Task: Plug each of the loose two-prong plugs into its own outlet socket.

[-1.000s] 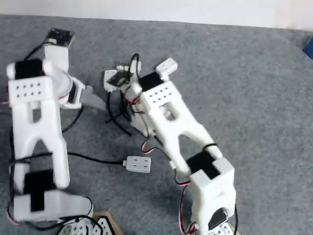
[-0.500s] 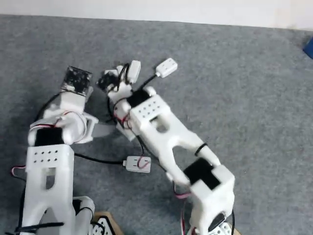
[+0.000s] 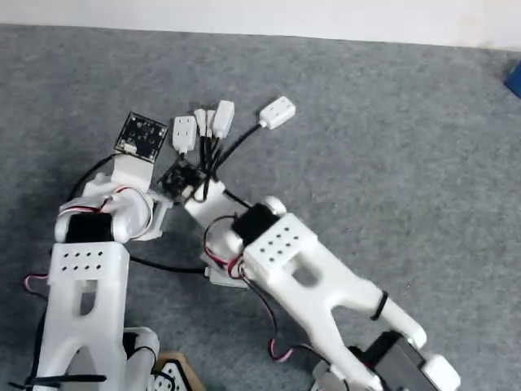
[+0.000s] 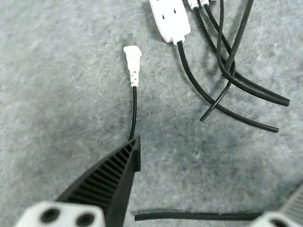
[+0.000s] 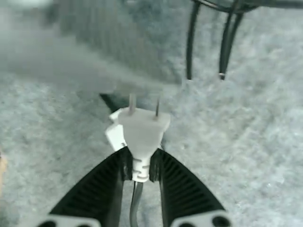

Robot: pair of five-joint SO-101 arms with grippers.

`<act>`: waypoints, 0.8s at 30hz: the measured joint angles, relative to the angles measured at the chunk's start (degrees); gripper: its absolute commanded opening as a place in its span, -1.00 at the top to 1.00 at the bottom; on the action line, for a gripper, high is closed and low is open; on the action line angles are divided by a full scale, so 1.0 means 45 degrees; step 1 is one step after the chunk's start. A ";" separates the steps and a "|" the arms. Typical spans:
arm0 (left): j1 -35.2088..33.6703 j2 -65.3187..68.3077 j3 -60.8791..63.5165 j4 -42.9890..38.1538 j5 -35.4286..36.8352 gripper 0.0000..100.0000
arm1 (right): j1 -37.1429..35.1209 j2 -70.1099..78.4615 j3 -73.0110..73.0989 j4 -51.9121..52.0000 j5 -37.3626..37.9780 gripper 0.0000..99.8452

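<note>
Right gripper [image 5: 140, 163] pinches a 2-prong plug [image 5: 142, 127] by its body, prongs forward above the carpet [image 5: 246, 142]. Insertion should go best with the 2 prongs squared to the slots before pushing straight. The right arm [image 3: 285, 252] leans inward, wrist low. Left gripper [image 4: 213, 177], jaws spread, hangs short of a loose plug [image 4: 133, 59] lying near an outlet socket [image 4: 170, 19].

Grey felt tabletop [image 3: 423, 163] bears a white outlet socket [image 4: 169, 19], a plug [image 4: 133, 59] and black cords [image 4: 189, 216].
</note>
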 measured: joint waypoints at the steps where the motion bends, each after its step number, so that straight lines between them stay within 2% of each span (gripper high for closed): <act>1: -0.0020 0.0000 0.0000 0.0000 0.0039 0.04 | -0.0137 -0.0156 0.0000 0.0000 0.0000 0.98; 11: 0.0059 -0.0020 0.0664 -0.0020 0.0078 0.04 | -0.0313 -0.0625 -0.0117 0.0449 -0.0039 0.98; 24: 0.1700 -0.0059 0.2227 -0.0059 0.0547 0.04 | 0.0215 -0.0645 -0.2442 0.2989 -0.0039 0.98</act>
